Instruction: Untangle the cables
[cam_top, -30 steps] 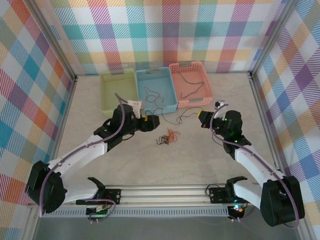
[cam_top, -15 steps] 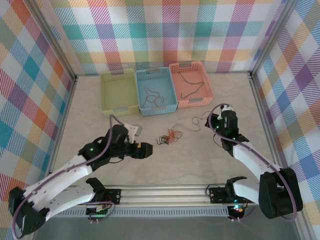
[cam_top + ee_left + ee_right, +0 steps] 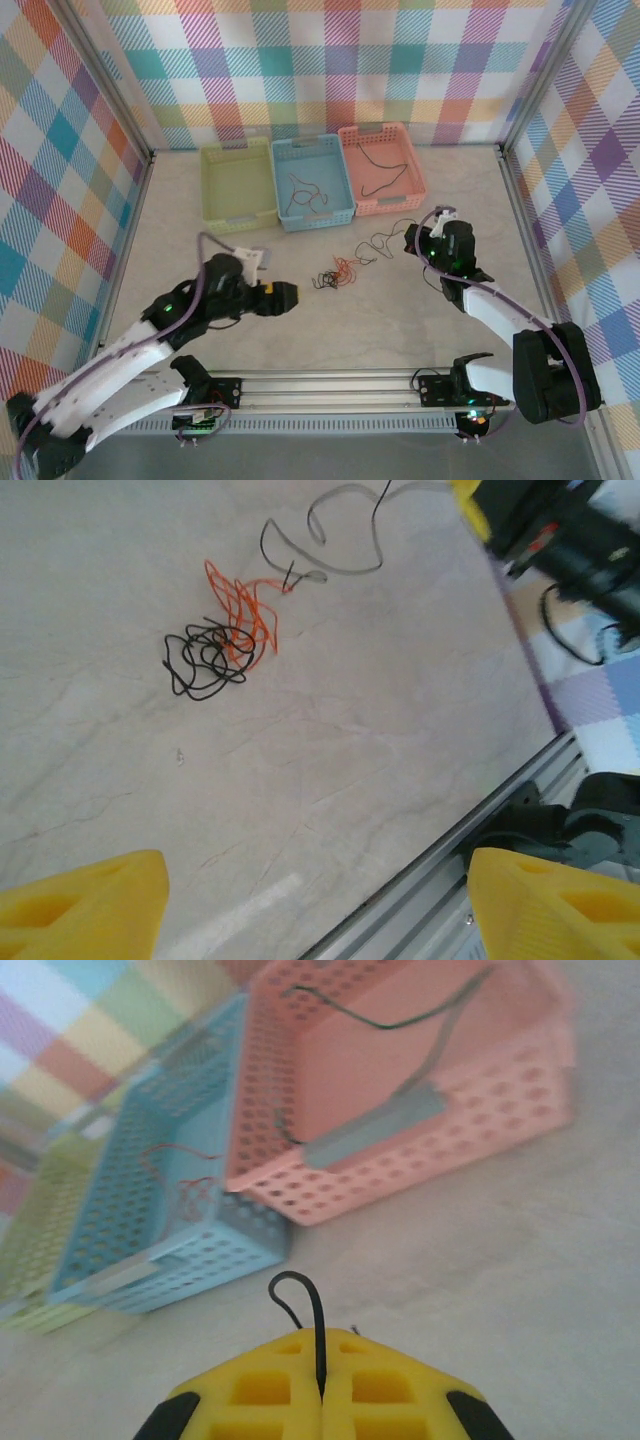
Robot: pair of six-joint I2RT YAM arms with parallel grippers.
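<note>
Here, the right gripper [image 3: 322,1392], its fingers pressed together on one thin black wire [image 3: 316,1315], holds it apart from the clump, apparently to free it. The left gripper [image 3: 318,900] hangs spread wide, the tangled cables [image 3: 222,645], one orange and one black, lying just ahead of it. Three baskets [image 3: 400,1175] stand beyond the right gripper.

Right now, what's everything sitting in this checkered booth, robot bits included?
baskets: three, green basket, blue basket, pink basket, in a row at the far side of the table
tangled clump: one, orange and black, mid-table
loose cable: one, dark, right of the clump
basket cables: reddish cable in blue, dark cable in pink
arms: two, white; left fingers open, right fingers pinching the loose cable
</note>
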